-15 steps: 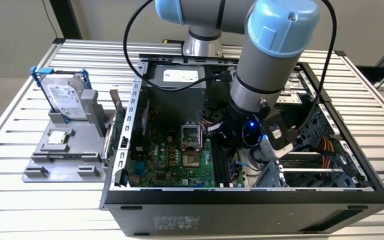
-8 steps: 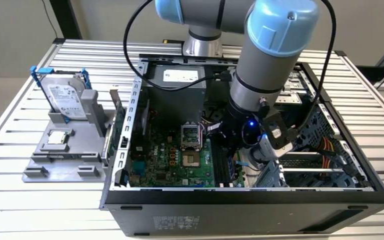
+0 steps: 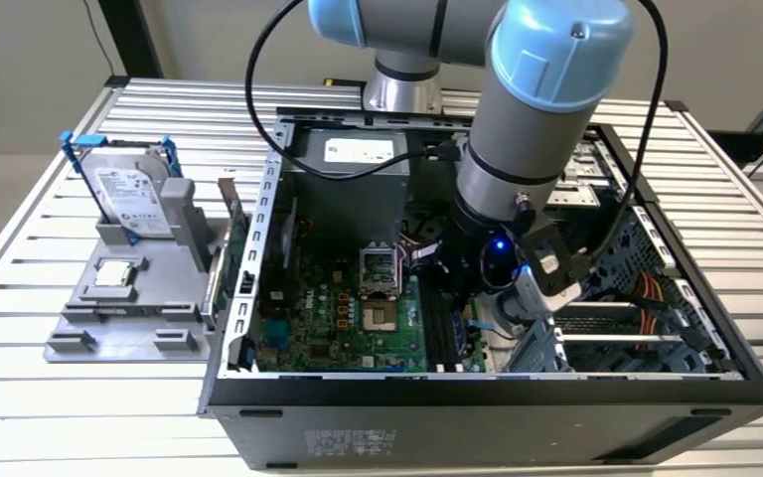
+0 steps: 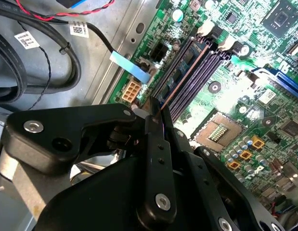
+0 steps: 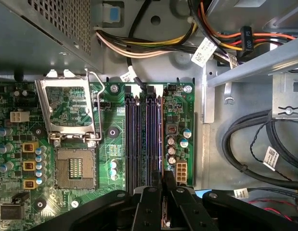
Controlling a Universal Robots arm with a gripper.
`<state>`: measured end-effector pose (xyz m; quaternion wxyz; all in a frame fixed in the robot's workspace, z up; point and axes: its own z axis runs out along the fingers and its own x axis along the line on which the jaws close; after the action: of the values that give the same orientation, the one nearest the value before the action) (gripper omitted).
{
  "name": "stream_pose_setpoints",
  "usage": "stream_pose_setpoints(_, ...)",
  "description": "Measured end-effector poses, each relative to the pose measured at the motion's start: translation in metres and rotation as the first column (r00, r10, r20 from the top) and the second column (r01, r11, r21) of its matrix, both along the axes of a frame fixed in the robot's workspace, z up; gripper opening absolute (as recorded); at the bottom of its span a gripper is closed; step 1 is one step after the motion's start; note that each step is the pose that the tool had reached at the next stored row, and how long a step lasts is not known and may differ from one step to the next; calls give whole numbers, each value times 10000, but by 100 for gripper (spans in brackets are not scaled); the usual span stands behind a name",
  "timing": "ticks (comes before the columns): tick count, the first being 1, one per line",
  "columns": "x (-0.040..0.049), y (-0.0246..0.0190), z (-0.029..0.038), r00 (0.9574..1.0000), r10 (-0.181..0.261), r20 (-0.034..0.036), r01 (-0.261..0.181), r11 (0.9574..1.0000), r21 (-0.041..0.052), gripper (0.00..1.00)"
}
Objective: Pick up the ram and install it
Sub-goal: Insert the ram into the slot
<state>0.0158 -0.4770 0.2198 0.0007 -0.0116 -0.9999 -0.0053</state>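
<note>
Your gripper (image 4: 156, 120) sits low inside computer case (image 3: 488, 393), jaws pinching ram (image 4: 180, 82) edge-on directly over memory slots (image 5: 144, 139). Open processor socket (image 5: 74, 166) lies beside slots. Hard drive (image 3: 132, 199) stands upright outside case, exterior view's left.

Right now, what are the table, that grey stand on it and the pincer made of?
Table: looks like bare aluminium, silvery ribbed slats with a dull sheen. Stand: probably plastic, flat matte grey with moulded blocks. Pincer: black, faintly glossy arms with silver screws, plastic or coated metal, hard to tell.
</note>
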Motion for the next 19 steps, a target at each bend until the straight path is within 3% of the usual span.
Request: stream_pose_setpoints(19,-13,3,-2,10000,0,10,0,10000,3,0)
